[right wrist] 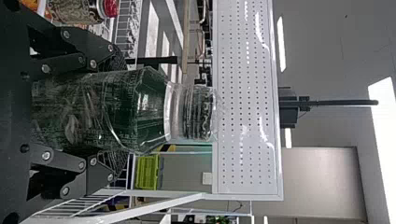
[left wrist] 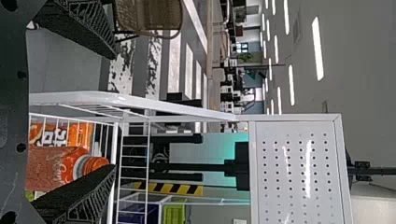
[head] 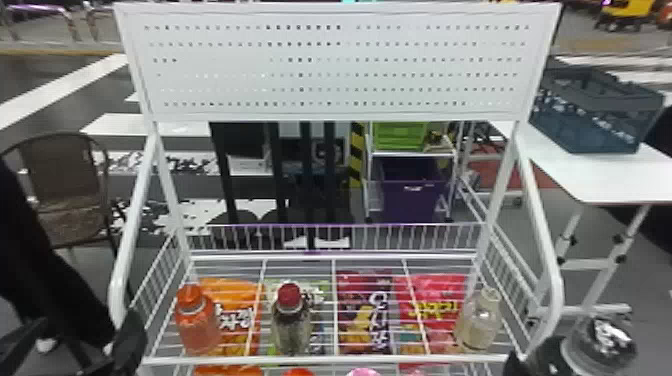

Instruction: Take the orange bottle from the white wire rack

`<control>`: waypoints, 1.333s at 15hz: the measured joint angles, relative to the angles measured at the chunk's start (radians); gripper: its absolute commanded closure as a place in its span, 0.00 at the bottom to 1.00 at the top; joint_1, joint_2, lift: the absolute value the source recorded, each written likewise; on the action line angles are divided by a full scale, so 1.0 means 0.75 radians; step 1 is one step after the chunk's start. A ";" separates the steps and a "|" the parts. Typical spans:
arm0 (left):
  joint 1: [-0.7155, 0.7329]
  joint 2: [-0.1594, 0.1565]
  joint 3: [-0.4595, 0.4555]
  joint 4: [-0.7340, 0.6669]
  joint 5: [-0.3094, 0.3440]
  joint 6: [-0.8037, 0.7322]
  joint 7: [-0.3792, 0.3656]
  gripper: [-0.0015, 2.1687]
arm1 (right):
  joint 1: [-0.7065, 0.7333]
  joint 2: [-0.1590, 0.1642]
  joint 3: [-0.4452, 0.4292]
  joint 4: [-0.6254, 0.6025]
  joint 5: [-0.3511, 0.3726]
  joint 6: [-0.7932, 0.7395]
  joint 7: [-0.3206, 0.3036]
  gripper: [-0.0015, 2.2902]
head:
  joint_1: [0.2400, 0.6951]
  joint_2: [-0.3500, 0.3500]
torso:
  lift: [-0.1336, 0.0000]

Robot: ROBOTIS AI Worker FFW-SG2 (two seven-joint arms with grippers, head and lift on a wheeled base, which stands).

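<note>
In the head view I had the white wire rack (head: 330, 359) before me, with the orange bottle (head: 196, 322) upright at its front left. An orange snack bag (head: 240, 312) lay just beside and behind it; then came a red-capped bottle (head: 291, 325) against a pale green bag (head: 321, 295), a dark red bag (head: 364, 310), a bright red bag (head: 437, 300) and, at the right, a pale bottle (head: 478, 325). A dark crate (head: 585, 132) sat on the white table (head: 595, 182); I couldn't tell what it held. Behind the rack, a green crate (head: 399, 137) stood above a purple bin (head: 412, 200). My left pincer (head: 82, 332) was spread wide at the lower left, with the orange bottle off to its right. My right pincer (head: 542, 356) was low at the right, around a clear bottle (head: 600, 345) outside the rack. In the left wrist view the left pincer's (left wrist: 114, 112) fingers stood well apart, one of them partly covering the orange bottle; I couldn't tell whether they touched. In the right wrist view the right pincer (right wrist: 123, 112) had the clear bottle clasped between its fingers.
</note>
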 measured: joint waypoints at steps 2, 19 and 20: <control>-0.002 0.000 0.000 0.003 -0.004 0.000 0.000 0.02 | 0.000 0.000 0.000 0.000 0.000 0.001 0.000 0.38 | 0.57 0.50 | 1.00; 0.006 -0.022 -0.277 0.449 -0.008 -0.606 0.069 0.04 | -0.011 0.000 -0.007 0.014 -0.002 0.008 0.000 0.38 | 0.57 0.50 | 1.00; -0.015 -0.022 -0.320 0.544 -0.009 -0.719 0.071 0.04 | -0.009 0.000 -0.012 0.017 -0.005 0.006 0.000 0.38 | 0.57 0.50 | 1.00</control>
